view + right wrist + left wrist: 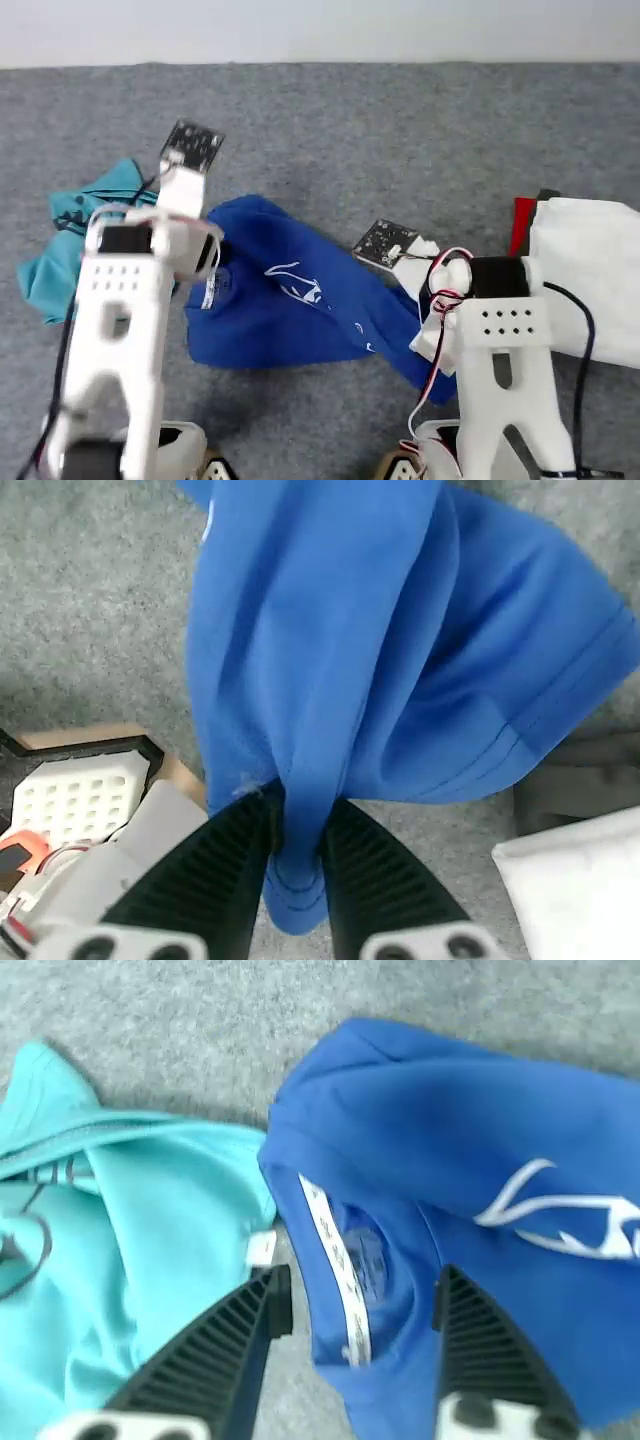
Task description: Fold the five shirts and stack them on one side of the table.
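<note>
Grey desk [400,110] under both arms. My right tool [300,815] is pinching a fold of the blue shirt [290,300]; my left tool [362,1285] hangs spread over its collar. Teal shirt [60,250] lies just beside that collar; white shirt [590,280] and red cloth [522,225] lie past the pinched end.

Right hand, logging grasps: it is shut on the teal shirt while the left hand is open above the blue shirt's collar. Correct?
No: the right wrist view shows the right hand shut on the blue shirt, not the teal shirt. The left hand is open above its collar.
</note>
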`<action>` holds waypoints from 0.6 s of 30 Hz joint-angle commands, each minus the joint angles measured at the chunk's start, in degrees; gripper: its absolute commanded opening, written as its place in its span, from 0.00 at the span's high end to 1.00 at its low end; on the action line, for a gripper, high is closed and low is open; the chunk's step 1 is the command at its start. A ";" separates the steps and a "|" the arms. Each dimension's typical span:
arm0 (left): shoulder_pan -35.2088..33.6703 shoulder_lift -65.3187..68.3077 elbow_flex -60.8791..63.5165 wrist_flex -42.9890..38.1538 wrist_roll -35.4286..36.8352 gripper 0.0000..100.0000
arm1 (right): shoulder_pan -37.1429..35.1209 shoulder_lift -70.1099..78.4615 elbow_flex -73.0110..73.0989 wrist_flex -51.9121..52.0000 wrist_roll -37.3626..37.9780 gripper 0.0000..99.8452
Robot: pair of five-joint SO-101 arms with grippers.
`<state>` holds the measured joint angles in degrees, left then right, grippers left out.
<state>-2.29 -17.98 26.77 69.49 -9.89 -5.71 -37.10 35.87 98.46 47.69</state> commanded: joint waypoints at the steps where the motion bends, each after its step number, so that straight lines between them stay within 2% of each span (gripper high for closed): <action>1: 0.09 13.89 -15.08 1.14 0.35 0.76 | 0.75 -1.54 -0.18 -0.66 0.26 0.99; 9: 6.42 40.88 -46.73 14.15 0.35 0.76 | 0.75 -1.54 -0.18 0.04 0.26 0.99; 18: 9.93 60.84 -76.97 23.12 0.26 0.76 | 0.75 -1.54 -0.18 2.59 0.26 0.99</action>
<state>6.86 39.52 -40.40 89.36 -9.89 -5.71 -37.10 36.04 99.43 47.69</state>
